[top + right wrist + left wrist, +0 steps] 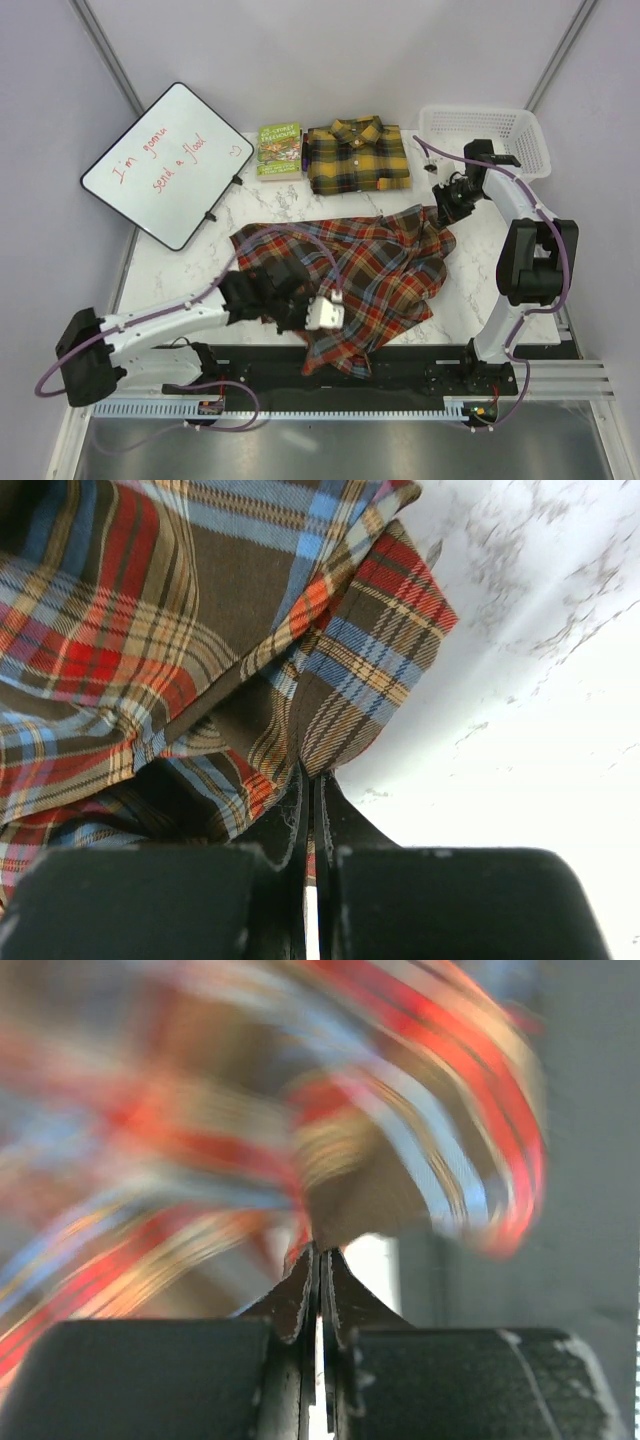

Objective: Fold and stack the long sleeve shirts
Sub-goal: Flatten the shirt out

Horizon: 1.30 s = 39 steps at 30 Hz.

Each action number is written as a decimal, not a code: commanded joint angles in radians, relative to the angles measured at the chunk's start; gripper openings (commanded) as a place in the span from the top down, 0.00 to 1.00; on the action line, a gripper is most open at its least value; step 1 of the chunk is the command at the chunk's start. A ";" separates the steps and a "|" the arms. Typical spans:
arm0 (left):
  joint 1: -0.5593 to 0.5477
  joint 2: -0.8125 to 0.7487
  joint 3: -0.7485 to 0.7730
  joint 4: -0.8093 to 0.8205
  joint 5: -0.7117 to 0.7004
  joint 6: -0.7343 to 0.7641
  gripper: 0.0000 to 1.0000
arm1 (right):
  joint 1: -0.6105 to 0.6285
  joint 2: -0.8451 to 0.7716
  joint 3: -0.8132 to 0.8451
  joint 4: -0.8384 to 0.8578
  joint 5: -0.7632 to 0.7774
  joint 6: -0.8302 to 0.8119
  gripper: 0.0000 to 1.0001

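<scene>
The red-brown plaid shirt (pixel 370 270) lies rumpled across the middle of the marble table (pixel 190 275). My left gripper (pixel 300 300) sits at its near-left part, shut on the cloth; the left wrist view shows blurred plaid fabric (pixel 400 1140) pinched at the fingertips (pixel 320 1252). My right gripper (pixel 440 210) is at the shirt's far-right corner, shut on a fold of the plaid (pixel 350 680) at its tips (pixel 312 770). The yellow and black shirt (pixel 357 155) lies folded at the back of the table.
A green book (pixel 279 150) lies left of the folded shirt. A whiteboard (pixel 168 162) with red writing leans at the back left. A white basket (pixel 490 135) stands at the back right, behind the right arm.
</scene>
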 commanded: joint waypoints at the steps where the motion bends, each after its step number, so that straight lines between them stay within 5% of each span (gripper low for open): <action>1: 0.238 -0.072 0.254 -0.015 0.078 0.011 0.98 | -0.003 -0.071 -0.042 -0.003 0.012 -0.039 1.00; 7: 0.496 0.390 0.744 0.187 -0.055 -0.142 0.98 | -0.003 -0.045 0.022 0.006 0.015 -0.017 1.00; 11: 0.613 0.768 1.163 0.330 -0.324 -0.263 0.98 | -0.002 -0.018 0.079 0.046 0.043 0.017 1.00; 13: 0.636 0.894 1.474 0.219 -0.356 -0.298 0.55 | -0.003 0.007 0.129 0.063 0.066 0.027 1.00; 15: 0.662 0.967 1.610 0.024 -0.229 -0.322 0.34 | -0.002 0.037 0.163 0.066 0.083 0.035 1.00; 16: 0.671 0.938 1.572 -0.018 -0.130 -0.299 0.08 | -0.002 0.044 0.186 0.064 0.088 0.035 1.00; 17: 0.671 0.822 1.381 -0.040 0.053 -0.267 0.01 | -0.002 0.048 0.191 0.066 0.086 0.035 1.00; 20: 0.592 0.573 0.892 -0.040 0.270 -0.101 0.00 | -0.002 0.065 0.195 0.069 0.068 0.037 1.00; 22: 0.500 0.343 0.689 -0.060 0.284 0.006 0.00 | -0.002 0.076 0.192 0.070 0.062 0.038 1.00; 26: 0.127 0.119 0.303 -0.009 0.205 -0.013 0.00 | -0.002 0.084 0.195 0.078 0.060 0.043 1.00; 32: -0.146 0.246 0.251 0.183 -0.009 -0.165 0.00 | 0.000 0.079 0.189 0.076 0.043 0.067 1.00; 39: -0.235 0.542 0.447 0.310 -0.155 -0.233 0.04 | -0.002 0.061 0.155 0.079 0.032 0.078 1.00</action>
